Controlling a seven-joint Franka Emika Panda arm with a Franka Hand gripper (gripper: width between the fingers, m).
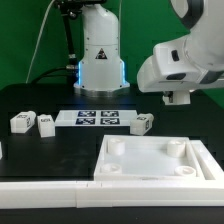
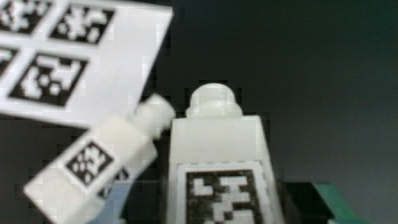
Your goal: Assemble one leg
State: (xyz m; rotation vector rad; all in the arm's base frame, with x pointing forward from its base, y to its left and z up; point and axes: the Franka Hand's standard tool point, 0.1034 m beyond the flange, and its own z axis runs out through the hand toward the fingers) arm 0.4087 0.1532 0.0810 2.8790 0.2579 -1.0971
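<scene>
Gripper (image 1: 180, 98) hung right of the marker board (image 1: 95, 118); jaws were closed on a leg. Leg (image 2: 215, 150) was held above the table with a second leg (image 2: 103, 160) lying below it; a good grasp likely needed centring squarely, clear of that neighbour.

The white arm (image 1: 185, 58) reaches in from the exterior view's right, wrist low, jaws seemingly hidden beneath.

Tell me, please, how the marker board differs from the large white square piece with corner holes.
The marker board is thin and flat; the square piece is thicker, with a raised rim and round corner holes. The marker board carries black-and-white tags; the square piece shows none. The marker board is smaller and lies farther back than the square piece. Both are white and lie on the black table.
</scene>
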